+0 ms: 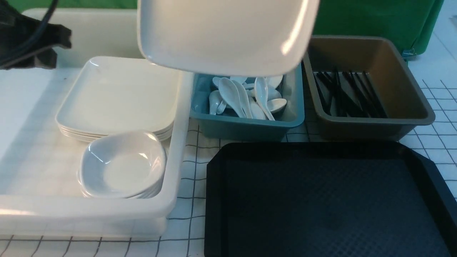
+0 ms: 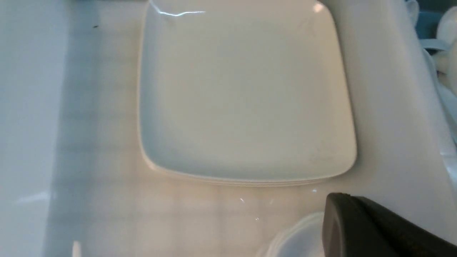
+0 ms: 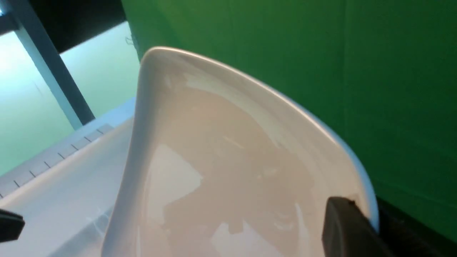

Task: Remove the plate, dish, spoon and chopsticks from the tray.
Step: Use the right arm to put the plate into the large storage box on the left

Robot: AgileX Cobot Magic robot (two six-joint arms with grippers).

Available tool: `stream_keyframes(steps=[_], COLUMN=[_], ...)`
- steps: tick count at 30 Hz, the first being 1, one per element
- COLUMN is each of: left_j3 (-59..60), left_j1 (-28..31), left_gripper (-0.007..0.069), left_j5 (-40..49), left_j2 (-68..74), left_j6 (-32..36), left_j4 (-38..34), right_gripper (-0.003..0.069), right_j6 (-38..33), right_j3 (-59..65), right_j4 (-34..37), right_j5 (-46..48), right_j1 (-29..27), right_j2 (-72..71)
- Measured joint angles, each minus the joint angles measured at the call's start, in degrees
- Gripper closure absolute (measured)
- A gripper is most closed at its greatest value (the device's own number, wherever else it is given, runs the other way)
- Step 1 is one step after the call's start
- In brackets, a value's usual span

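High over the blue plastic tub (image 1: pixel 246 125) of white soup spoons (image 1: pixel 232 94), the large white glossy rectangular plate (image 1: pixel 225 32) hangs tilted, its rim clenched by the right end effector (image 3: pixel 342 228).
On the white, black-gridded table (image 1: pixel 189 214), the flat black diamond-textured tray (image 1: pixel 321 200) lies near right; thin black chopsticks (image 1: pixel 350 94) lie in the brown tub (image 1: pixel 403 71) far right; the left end effector (image 2: pixel 357 228), clenched shut, hovers over stacked white plates (image 1: pixel 117 96) in the white tub (image 1: pixel 171 200) at left. Green cloth (image 1: pixel 375 18) backs the scene.

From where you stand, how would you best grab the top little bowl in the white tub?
Probably pinch the left rim of the bowl from above: its thin lip stands up there, while the walls of the white tub crowd its near and right sides.
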Motion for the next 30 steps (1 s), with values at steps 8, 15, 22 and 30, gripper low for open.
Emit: stream_keyframes(steps=[8, 15, 22, 30], left_j3=[0.0, 0.0, 0.0, 0.0], left_j1=[3.7, 3.8, 3.8, 4.0], left_gripper=[0.0623, 0.0623, 0.0623, 0.0623], left_j5=[0.1, 0.2, 1.7, 1.8], left_j2=[0.0, 0.0, 0.0, 0.0], left_j6=[4.5, 5.1, 3.8, 3.5], left_j4=[-4.8, -5.0, -2.0, -1.4], right_gripper=[0.0628, 0.0628, 0.0629, 0.0629], right_j6=[5.4, 5.5, 3.8, 1.8], right_j3=[-15.5, -19.0, -19.2, -19.2], right_j4=[0.1, -0.3, -0.3, -0.3], right_j5=[-5.3, -11.6, -20.4, -23.0], right_j1=[7.7, 12.5, 15.3, 16.1], right_j2=[18.3, 24.6, 29.6, 34.2])
